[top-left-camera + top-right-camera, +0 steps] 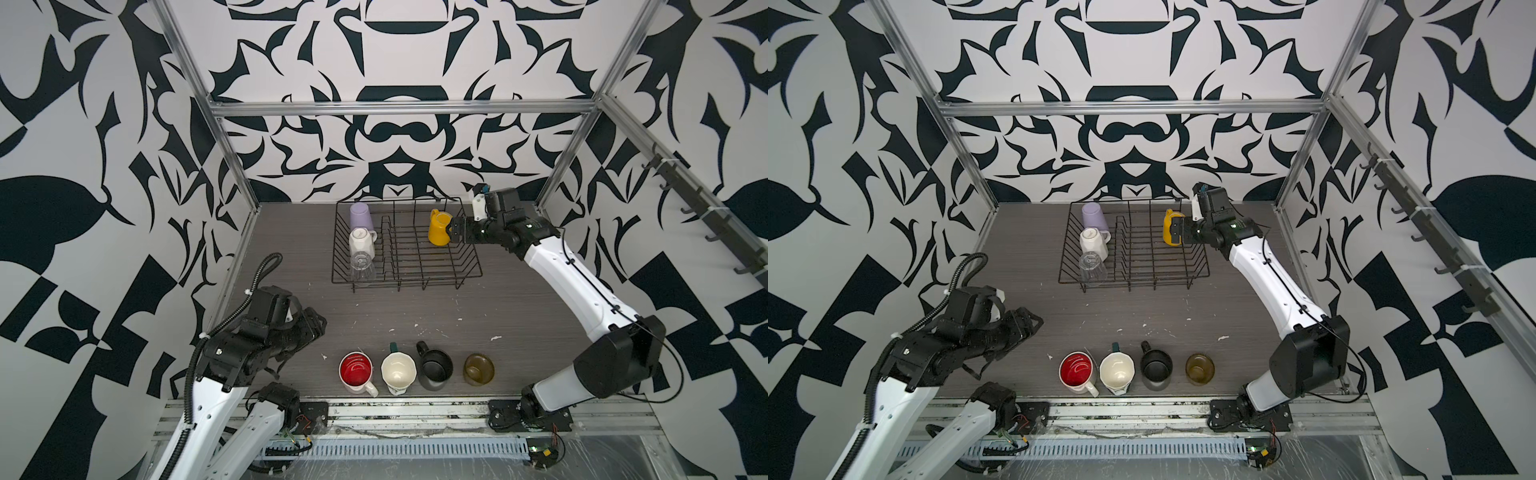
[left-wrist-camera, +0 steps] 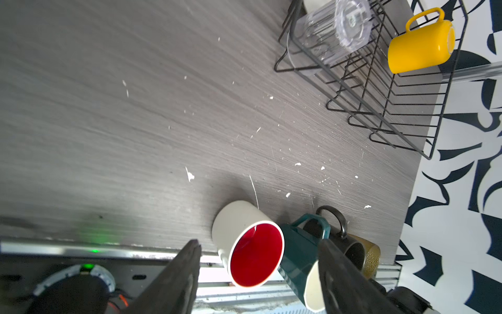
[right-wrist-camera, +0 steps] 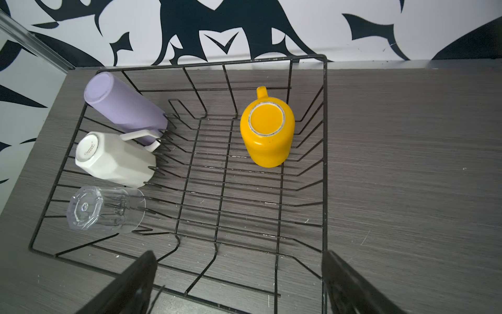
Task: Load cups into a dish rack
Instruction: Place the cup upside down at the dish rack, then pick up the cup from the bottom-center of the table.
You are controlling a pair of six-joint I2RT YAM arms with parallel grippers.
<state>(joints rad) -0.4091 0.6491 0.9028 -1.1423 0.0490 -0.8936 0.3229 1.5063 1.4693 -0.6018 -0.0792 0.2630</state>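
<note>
My right pincer (image 3: 237,254) is hanging wide open over the dish rack (image 3: 231,190), gripping nothing. Its wrist view is showing what the top views are half hiding. The yellow mug (image 3: 267,133) is sitting upside down ahead of the fingers and clear of them, long axis upright, handle pointing away from the pincer toward the back wall. In a top view the pincer is covering the near side of that mug (image 1: 1168,232).

Across the rack from this pincer, the lilac tumbler (image 3: 125,108), white mug (image 3: 114,157) and glass (image 3: 106,209) are also resting bases up. They are seemingly leaning outward, though the lens may be exaggerating that.

My left pincer (image 2: 259,242) is standing open too, holding nothing. Its wrist view is framing the red-lined mug (image 2: 250,244) between the fingers. The top views are showing that mug near the pincer but apart from it. The teal mug (image 1: 398,370), black mug (image 1: 434,368) and brown cup (image 1: 478,368) are lining up beyond it, all four mouths up.
</note>
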